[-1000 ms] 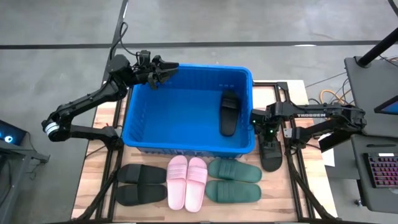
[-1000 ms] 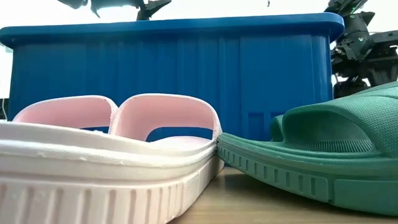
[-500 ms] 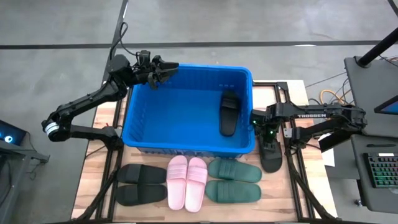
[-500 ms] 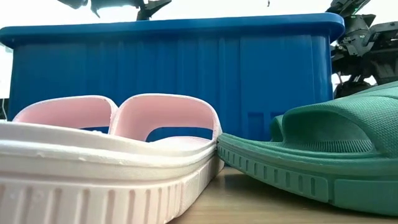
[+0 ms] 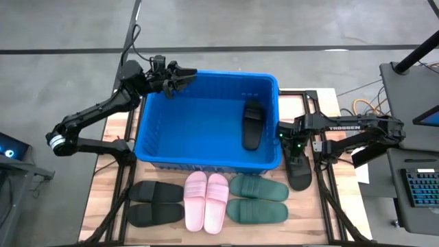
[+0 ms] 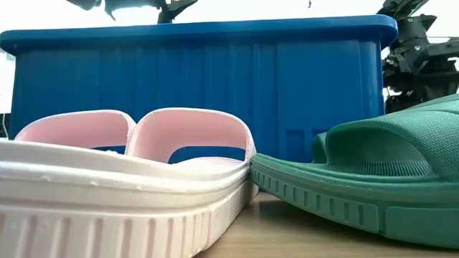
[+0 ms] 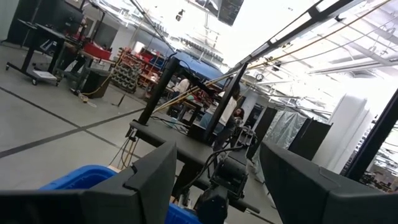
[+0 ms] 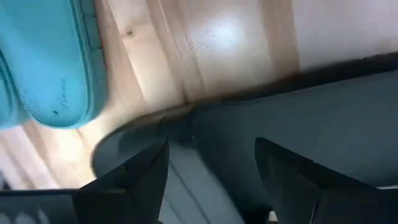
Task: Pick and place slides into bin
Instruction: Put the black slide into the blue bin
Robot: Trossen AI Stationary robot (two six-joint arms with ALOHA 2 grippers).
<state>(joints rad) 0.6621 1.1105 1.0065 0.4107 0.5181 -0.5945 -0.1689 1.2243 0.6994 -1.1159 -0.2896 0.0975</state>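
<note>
Bin (image 5: 206,123) sits mid-table with one black slide (image 5: 252,125) inside by its right wall. Right gripper (image 5: 297,155) hangs low over the other black slide (image 5: 300,173) beside the bin's right wall, fingers (image 8: 134,180) apart and straddling it, likely lining up a grasp; contact can't be made out. Left gripper (image 5: 180,75) waits spread over the bin's far-left corner. Black, pink and green pairs lie along the near edge.

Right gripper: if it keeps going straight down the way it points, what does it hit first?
The black slide beside the bin. The right gripper hangs open directly over it, its fingers straddling the dark surface; exact gap unclear.
</note>
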